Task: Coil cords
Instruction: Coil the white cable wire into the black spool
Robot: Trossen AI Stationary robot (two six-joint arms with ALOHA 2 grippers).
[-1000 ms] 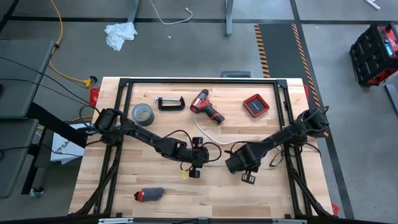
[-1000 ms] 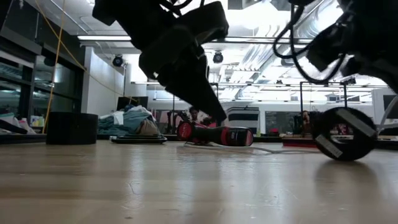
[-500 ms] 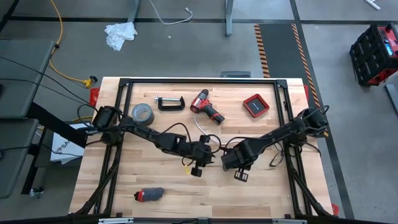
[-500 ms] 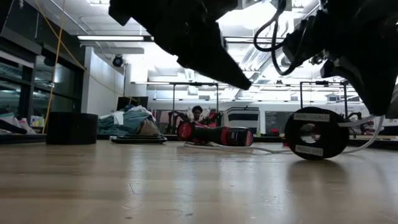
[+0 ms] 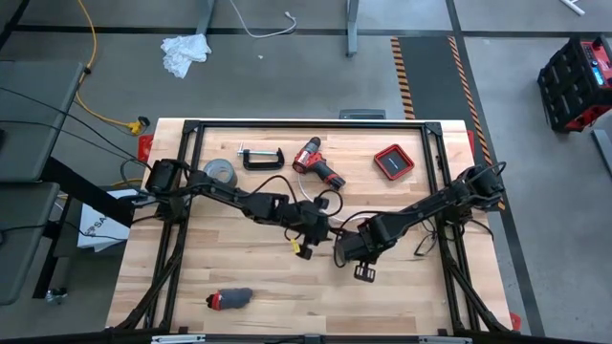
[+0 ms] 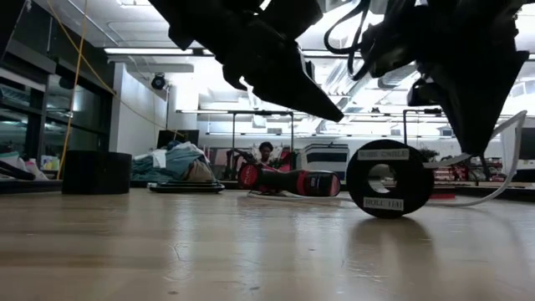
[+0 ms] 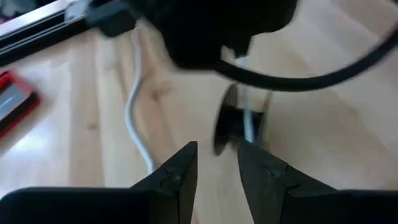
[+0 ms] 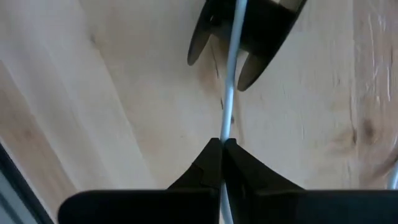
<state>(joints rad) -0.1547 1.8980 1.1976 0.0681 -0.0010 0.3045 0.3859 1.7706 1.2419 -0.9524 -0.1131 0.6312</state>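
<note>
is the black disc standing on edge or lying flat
On edge: the disc stands upright on the table, its face toward the low camera, the white cable pinched in the right gripper.

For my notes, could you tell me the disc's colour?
Black disc with a pale centre, clearest in the low view.

At the middle of the table (image 5: 402, 306) the two grippers meet, with the cord (image 5: 308, 200) between them. Along the far edge are placed the tape (image 5: 219, 173), clamp (image 5: 260, 156), drill (image 5: 318, 164) and tray (image 5: 393, 161).

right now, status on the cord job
Right gripper shut on white cable. Left gripper open, near the disc. Drill behind, not in the way.
</note>
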